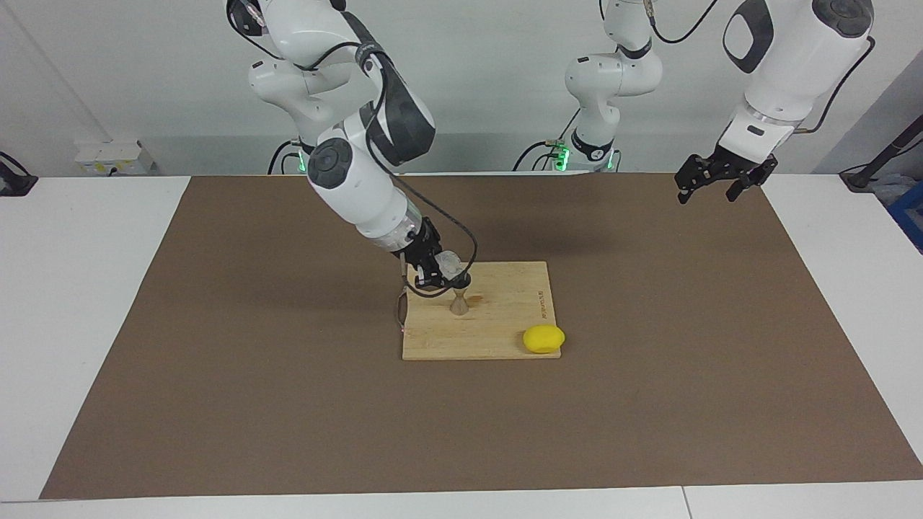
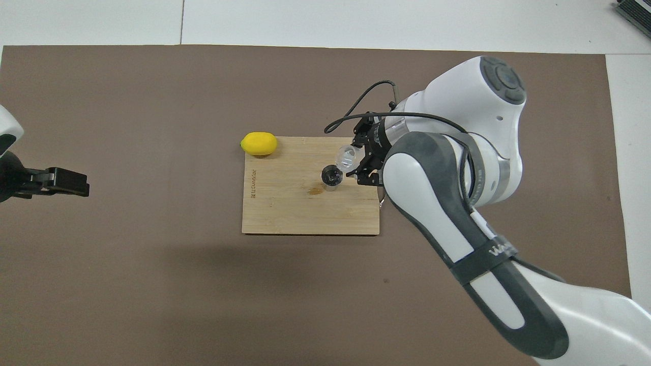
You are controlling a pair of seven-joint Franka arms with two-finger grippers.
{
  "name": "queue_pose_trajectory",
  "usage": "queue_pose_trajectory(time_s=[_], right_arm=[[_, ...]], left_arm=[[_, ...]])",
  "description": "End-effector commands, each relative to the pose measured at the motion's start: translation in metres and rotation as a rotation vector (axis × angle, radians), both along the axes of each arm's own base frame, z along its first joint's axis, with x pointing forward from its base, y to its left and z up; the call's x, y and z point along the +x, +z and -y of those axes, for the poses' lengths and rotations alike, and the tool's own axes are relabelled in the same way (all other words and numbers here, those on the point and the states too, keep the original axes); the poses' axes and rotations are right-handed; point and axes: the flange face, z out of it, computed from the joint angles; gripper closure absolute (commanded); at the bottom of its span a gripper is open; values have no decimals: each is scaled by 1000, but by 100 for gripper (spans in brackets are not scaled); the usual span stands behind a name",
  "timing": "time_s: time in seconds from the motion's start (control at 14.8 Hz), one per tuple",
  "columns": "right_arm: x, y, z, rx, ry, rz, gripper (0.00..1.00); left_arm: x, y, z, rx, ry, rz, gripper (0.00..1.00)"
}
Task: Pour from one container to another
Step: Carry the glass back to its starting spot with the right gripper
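The steel jigger (image 1: 458, 300) stands upright on the wooden board (image 1: 505, 328); it also shows in the overhead view (image 2: 331, 178). My right gripper (image 1: 437, 270) is shut on the clear glass tumbler (image 1: 450, 264) and holds it tilted on its side just above the jigger's rim, mouth toward the jigger. In the overhead view the tumbler (image 2: 348, 156) lies beside the jigger's mouth in the right gripper (image 2: 362, 161). My left gripper (image 1: 712, 180) hangs in the air over the mat at the left arm's end, waiting; it shows in the overhead view (image 2: 68, 182) too.
A yellow lemon (image 1: 544, 338) lies at the board's corner toward the left arm's end, farther from the robots than the jigger. The board rests on a brown mat (image 1: 216, 360). A small stain (image 2: 316, 191) marks the board beside the jigger.
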Motion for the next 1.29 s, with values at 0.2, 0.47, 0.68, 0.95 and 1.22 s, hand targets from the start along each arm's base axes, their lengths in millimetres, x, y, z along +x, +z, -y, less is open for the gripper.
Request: queue_pose_trajectory(time_s=[0.2,0.47,0.68,0.95,1.22], right_arm=[[16,-7,89,225,-3,55,100],[8,-29,159,390,-67,93,100],[-9,-60,209,468,-64,162,100],[-14,-107,233,528,-19,190,100],[-17,-163,257,605,49,232,100]], left_arm=[[-5,4,15,14,-3,20,0],[-6,1,30,15,-29,15,0],[-2,3,29,12,-31,49,0],[6,-3,28,11,-27,64,0],[4,-6,23,13,-19,40,0]])
